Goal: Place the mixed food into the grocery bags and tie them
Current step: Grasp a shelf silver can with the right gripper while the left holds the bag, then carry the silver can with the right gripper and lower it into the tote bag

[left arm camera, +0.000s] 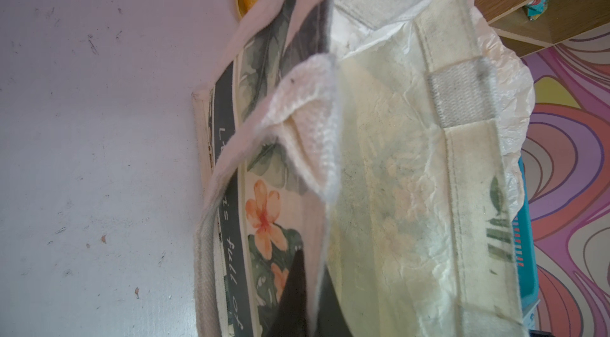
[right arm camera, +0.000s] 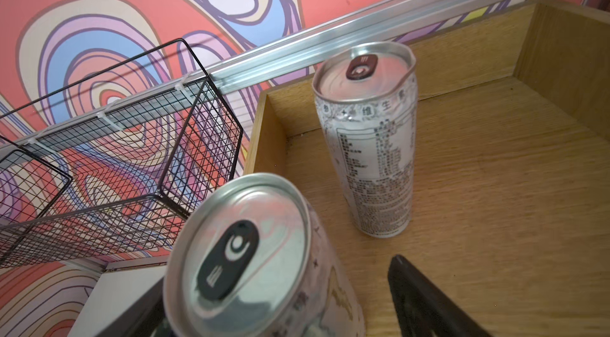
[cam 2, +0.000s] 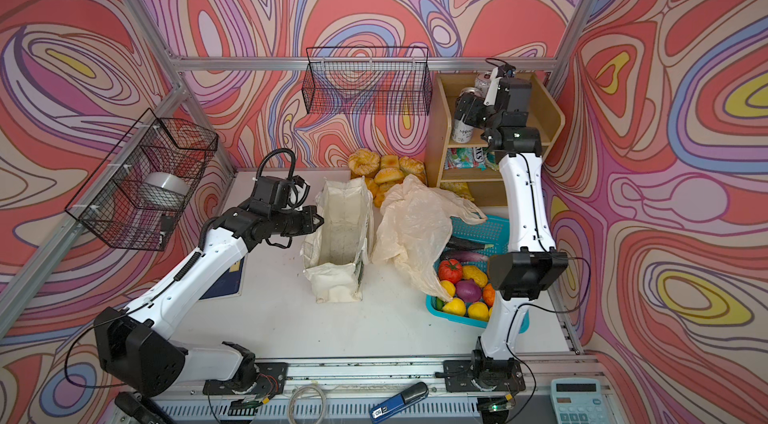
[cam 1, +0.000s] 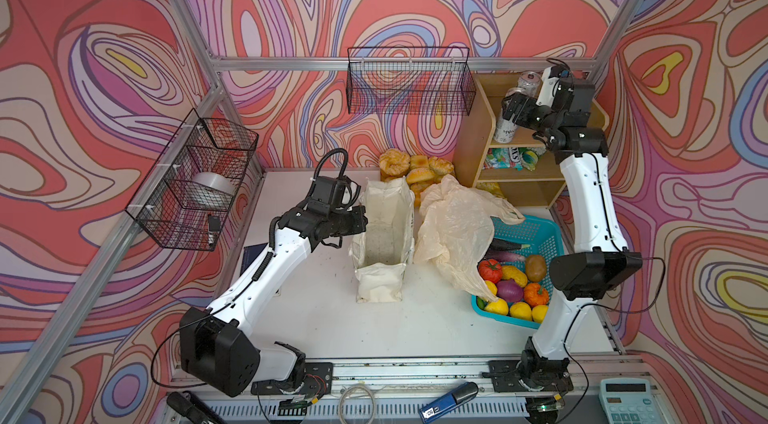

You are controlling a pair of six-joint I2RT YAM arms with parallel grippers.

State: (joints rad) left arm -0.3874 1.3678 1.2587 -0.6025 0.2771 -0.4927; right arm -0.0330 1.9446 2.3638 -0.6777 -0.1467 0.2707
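**Table** (cam 1: 316,318): white, scuffed, walled in by swirl-patterned panels. It carries the items below, except the wire baskets.

**Wooden shelf unit** (cam 1: 473,139): stands in the rear right corner. The top tier holds two tall white-silver cans, both upright. The tier below holds the snack packet (cam 1: 509,158).

**Wire baskets**: one hangs on the back wall (cam 1: 409,81), beside the shelf top. Another hangs on the left wall (cam 1: 195,181).

**Cloth tote** (cam 1: 380,235): stands upright at mid-table with its mouth open. Nothing is visible inside. The left gripper (cam 1: 360,222) is clamped on the rim of the tote's left wall. The wrist view shows its dark fingers (left arm camera: 293,286) pinched on the cloth edge.

**Plastic bag** (cam 1: 453,231): crumpled and lying against the tote's right wall. It drapes over the left side of the teal basket (cam 1: 536,231) and covers part of the produce there.

**Teal basket**: sits front right. The right arm's elbow housing (cam 1: 594,272) hides its right rim. The lemons (cam 1: 519,310) lie along its front edge among other produce.

**Bread rolls** (cam 1: 415,168): heaped against the back wall, behind the tote and the bag.

**Right gripper** (cam 1: 510,109): at the shelf's top tier, jaws apart and straddling the nearer can (right arm camera: 251,253). A gap shows between that can and one finger (right arm camera: 422,299). The farther can (right arm camera: 369,140) stands close behind the nearer one, and the shelf's side wall runs alongside.
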